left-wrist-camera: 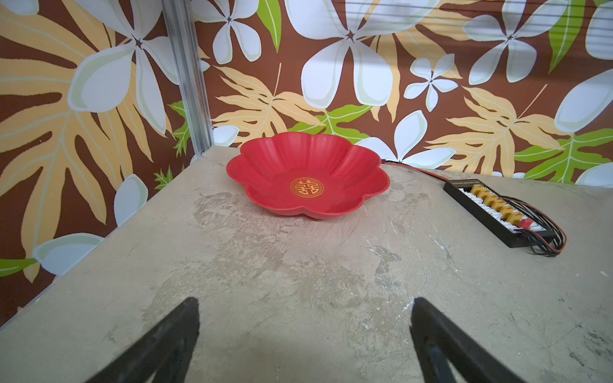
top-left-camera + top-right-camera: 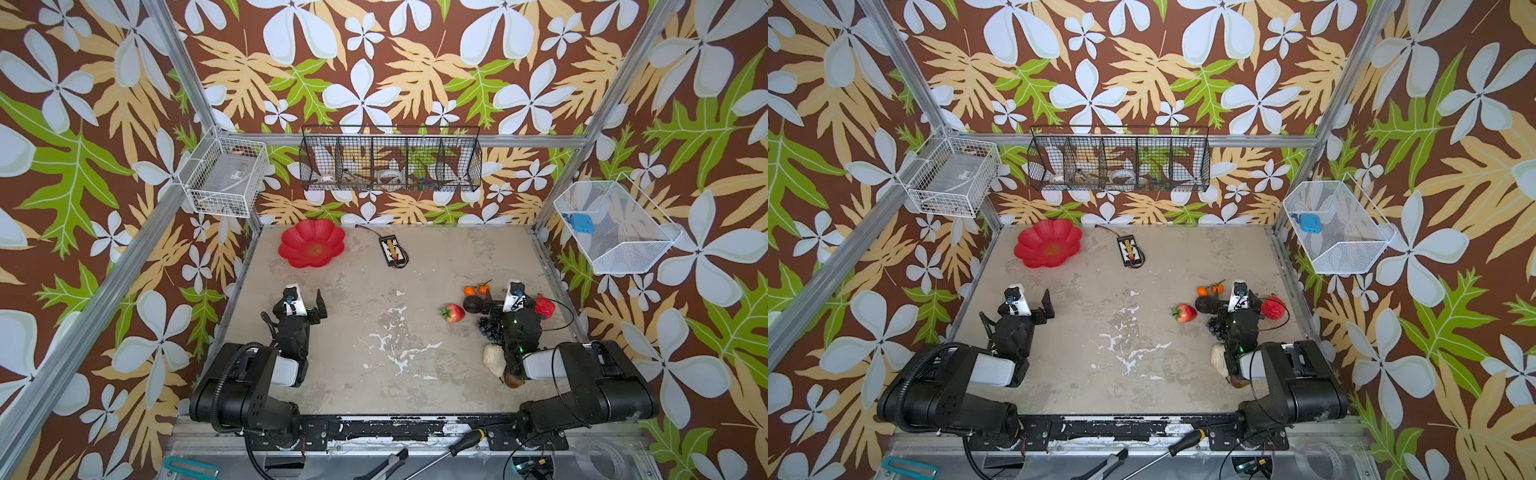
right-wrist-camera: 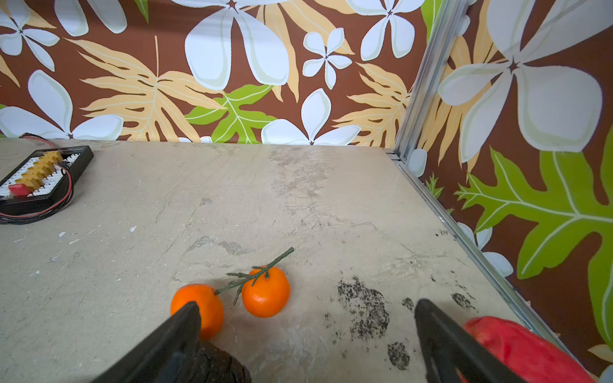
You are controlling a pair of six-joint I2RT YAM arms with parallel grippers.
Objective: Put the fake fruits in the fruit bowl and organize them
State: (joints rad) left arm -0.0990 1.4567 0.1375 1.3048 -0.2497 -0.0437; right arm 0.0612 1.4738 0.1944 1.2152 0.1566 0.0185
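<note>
**Desk:** What are you getting from above?

**Me:** In both top views I'm seeing the fruit bowl (image 2: 296, 249) (image 2: 1030, 249) sitting empty at the far left corner of the table (image 2: 395, 291). The fruits are lying well apart from it, on the right: oranges (image 2: 468, 291), avocado (image 2: 471, 304), grapes (image 2: 485, 326), a red fruit with green leaves (image 2: 454, 312) and a beige piece (image 2: 493, 360). The left tool (image 2: 306, 296) is standing spread over bare table. The right tool (image 2: 511, 297) is standing spread among the fruits.

**Desk:** Left wrist?

**Me:** I'm facing the fruit bowl (image 1: 265, 165), with a black board (image 1: 497, 212) lying near it. The left tool (image 1: 305, 303) is gaping wide, gripping nothing.

**Desk:** Right wrist?

**Me:** The right tool (image 3: 306, 305) is gaping too, and it's empty. The oranges (image 3: 265, 291) are lying by one finger, and a bumpy red fruit (image 3: 517, 345) is sitting outside the other finger.
</note>
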